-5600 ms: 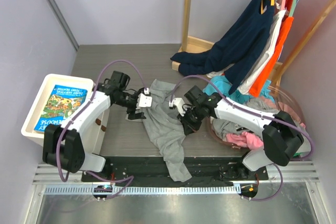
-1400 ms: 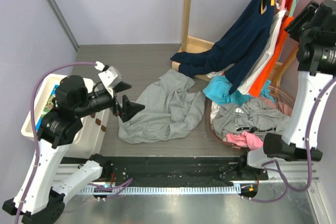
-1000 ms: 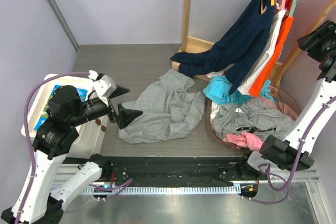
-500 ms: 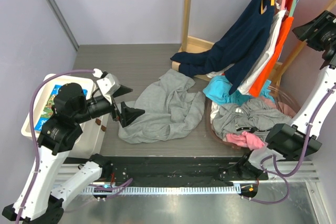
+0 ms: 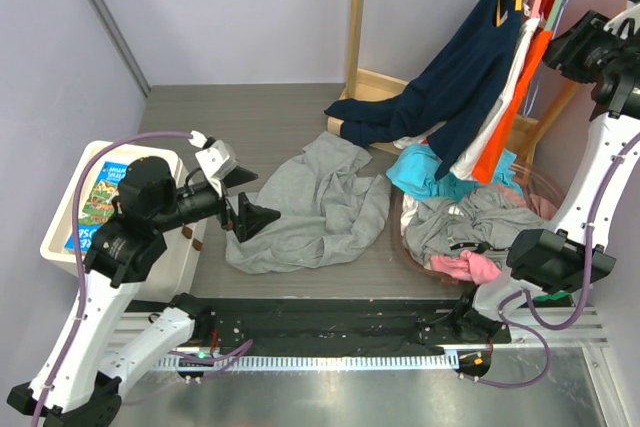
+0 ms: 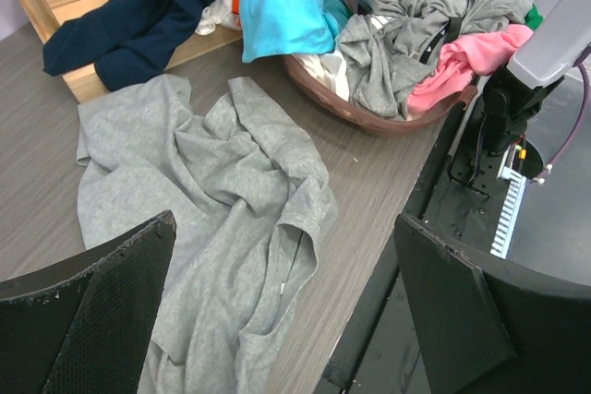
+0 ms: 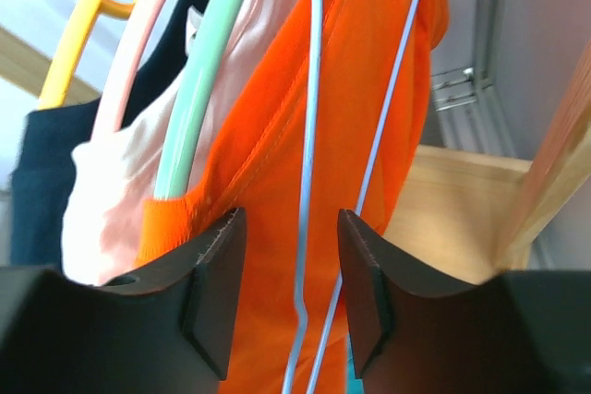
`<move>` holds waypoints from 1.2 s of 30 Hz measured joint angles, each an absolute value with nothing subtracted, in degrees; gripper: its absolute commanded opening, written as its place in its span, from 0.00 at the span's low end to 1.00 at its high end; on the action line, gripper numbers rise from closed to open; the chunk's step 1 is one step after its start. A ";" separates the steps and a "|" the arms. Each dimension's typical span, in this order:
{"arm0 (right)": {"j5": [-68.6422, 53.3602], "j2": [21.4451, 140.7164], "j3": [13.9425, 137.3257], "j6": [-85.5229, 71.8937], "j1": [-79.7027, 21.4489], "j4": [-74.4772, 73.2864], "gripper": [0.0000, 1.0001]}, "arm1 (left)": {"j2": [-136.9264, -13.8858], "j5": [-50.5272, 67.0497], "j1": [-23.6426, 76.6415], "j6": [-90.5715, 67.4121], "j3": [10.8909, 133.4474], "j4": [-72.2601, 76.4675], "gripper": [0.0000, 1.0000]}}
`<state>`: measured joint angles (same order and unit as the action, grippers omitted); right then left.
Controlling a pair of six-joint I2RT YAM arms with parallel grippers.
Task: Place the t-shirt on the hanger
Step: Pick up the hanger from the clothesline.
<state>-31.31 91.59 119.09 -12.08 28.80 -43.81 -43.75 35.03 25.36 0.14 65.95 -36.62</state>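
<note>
T-shirt (image 6: 212, 228) lies loose and rumpled on the table just beside the brown basket (image 6: 355, 117), on the left arm's side of it. Neither arm is touching it. My guess is it is parked there until a hanger arrives.

Hanger (image 7: 309, 182), thin pale-blue wire, hangs empty high above the basket, against an orange garment (image 7: 369, 89). A mint-green hanger (image 7: 199, 89), a pink hanger (image 7: 138, 62) and a yellow hanger (image 7: 83, 34) crowd it on one side.

Right gripper (image 7: 288, 292) is up there too. Its jaws are partly open with one pale-blue wire between the fingers and nothing pinched. It looks lined up to close on that wire and lift the hanger away.

Left gripper (image 6: 277, 311) is held above the shirt, well away from the basket. Its jaws are spread wide and empty, and its wrist camera looks down on the cloth. Probably waiting.

Writing: the blue book (image 5: 100, 205) in the white bin (image 5: 60, 237), far across the table from the basket, carries cover lettering too small and turned to read. No brand or label is visible on the shirt.
</note>
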 measured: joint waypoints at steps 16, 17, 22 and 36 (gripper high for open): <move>-12.51 94.91 120.03 -6.02 23.86 -41.89 0.01 | -44.45 35.00 25.36 -0.03 65.95 -36.62 1.00; -12.60 94.45 119.37 -6.04 23.86 -41.32 0.01 | -44.56 35.00 25.36 -0.03 65.95 -36.62 1.00; -13.45 90.65 116.27 -6.33 23.86 -38.41 0.01 | -45.15 35.03 25.36 0.21 65.95 -36.67 1.00; -13.67 75.20 110.63 -6.26 23.86 -36.64 0.01 | -45.47 34.96 25.36 2.17 65.98 -38.20 1.00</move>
